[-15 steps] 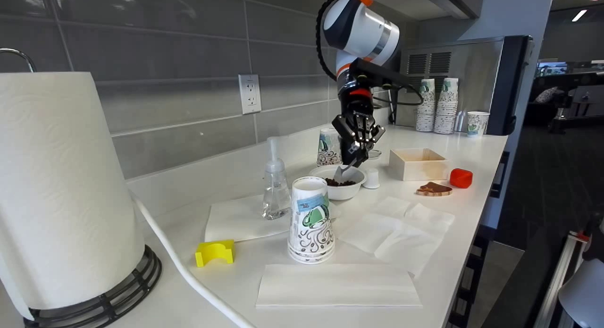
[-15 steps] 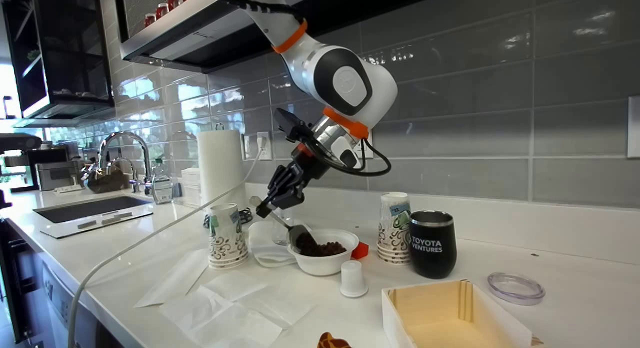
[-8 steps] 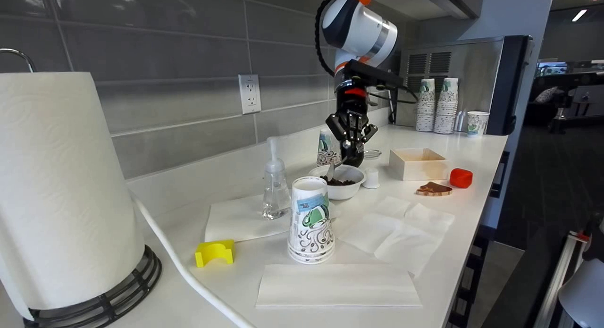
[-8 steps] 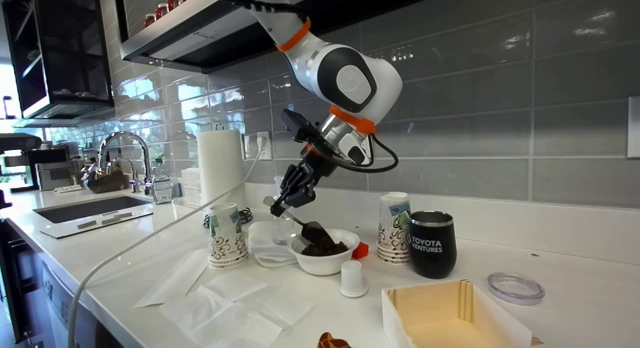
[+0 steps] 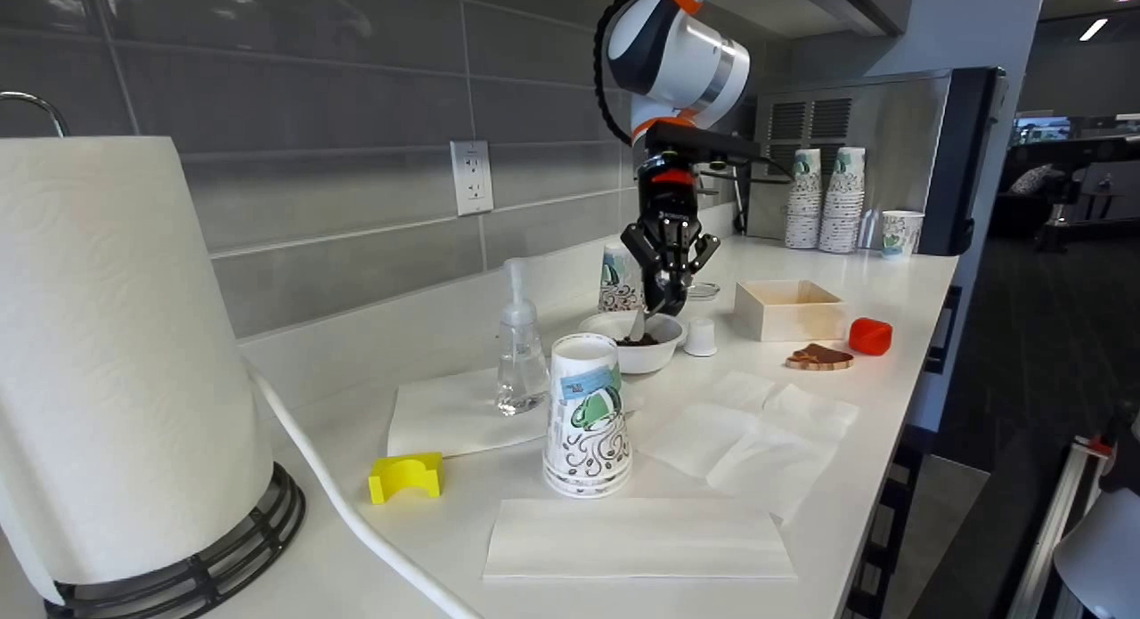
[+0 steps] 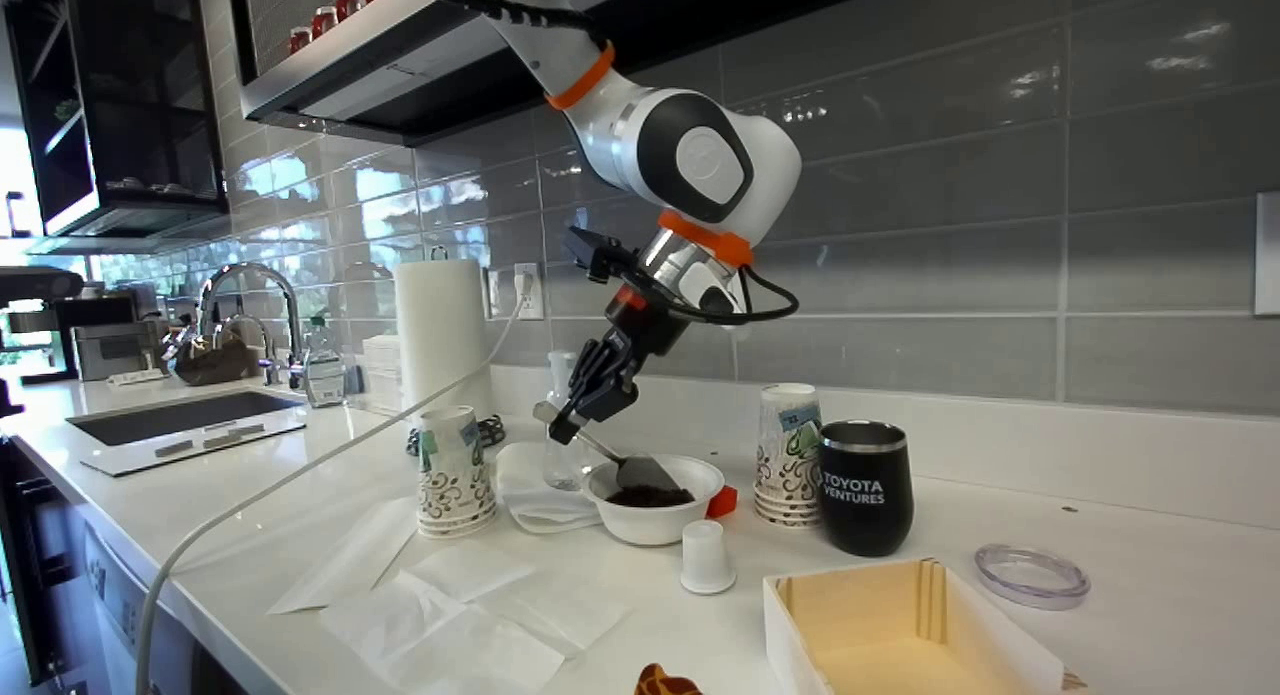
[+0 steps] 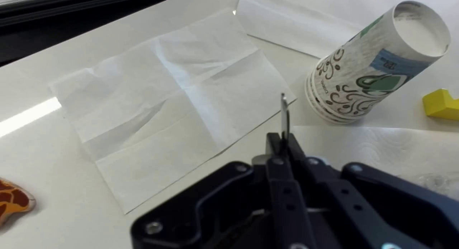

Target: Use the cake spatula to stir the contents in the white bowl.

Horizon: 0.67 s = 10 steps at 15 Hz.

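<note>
The white bowl [image 6: 650,527] stands on the counter and also shows in an exterior view [image 5: 648,359]. Its contents [image 6: 650,496], a dark reddish-brown mass, lie low inside. My gripper [image 6: 565,427] is shut on the handle of the cake spatula [image 6: 647,473], above the bowl's rim on one side. The spatula slants down, and its dark blade is inside the bowl at the contents; its lower edge is hidden by them. In the wrist view, the fingers [image 7: 284,143] pinch the thin metal handle edge-on. The bowl and contents are out of the wrist view.
A printed paper cup stack [image 5: 588,414] and a clear soap bottle [image 5: 519,356] stand near the bowl. A small white cup [image 6: 706,557] sits close beside it. Another cup stack [image 6: 787,455], a black tumbler [image 6: 865,500] and a wooden box [image 6: 915,625] are farther along.
The blade has moved across the bowl, rightward in an exterior view, with the gripper shifting the same way. The bowl has slid slightly. The contents look lower and flatter.
</note>
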### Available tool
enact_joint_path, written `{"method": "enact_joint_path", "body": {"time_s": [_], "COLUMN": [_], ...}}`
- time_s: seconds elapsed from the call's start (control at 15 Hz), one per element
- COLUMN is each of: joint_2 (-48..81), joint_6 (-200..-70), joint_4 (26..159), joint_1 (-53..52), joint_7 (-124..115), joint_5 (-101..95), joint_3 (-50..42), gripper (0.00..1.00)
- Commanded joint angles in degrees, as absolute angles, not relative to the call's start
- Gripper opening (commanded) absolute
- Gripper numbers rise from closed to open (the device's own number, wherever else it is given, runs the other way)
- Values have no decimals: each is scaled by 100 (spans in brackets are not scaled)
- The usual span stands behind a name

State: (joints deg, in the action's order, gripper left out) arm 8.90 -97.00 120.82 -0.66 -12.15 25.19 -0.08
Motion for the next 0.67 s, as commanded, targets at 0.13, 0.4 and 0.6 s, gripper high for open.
{"method": "enact_joint_path", "body": {"time_s": [0.13, 0.4, 0.6], "joint_2": [993, 1082, 1163], "joint_6": [-9148, -8705, -8591], "joint_4": [11868, 11753, 11712], "joint_1": [-90, -82, -88], "joint_7": [-1440, -1273, -1067], "joint_5": [2188, 2174, 2242], "joint_3": [7, 24, 54], "gripper": [1, 1, 1]}}
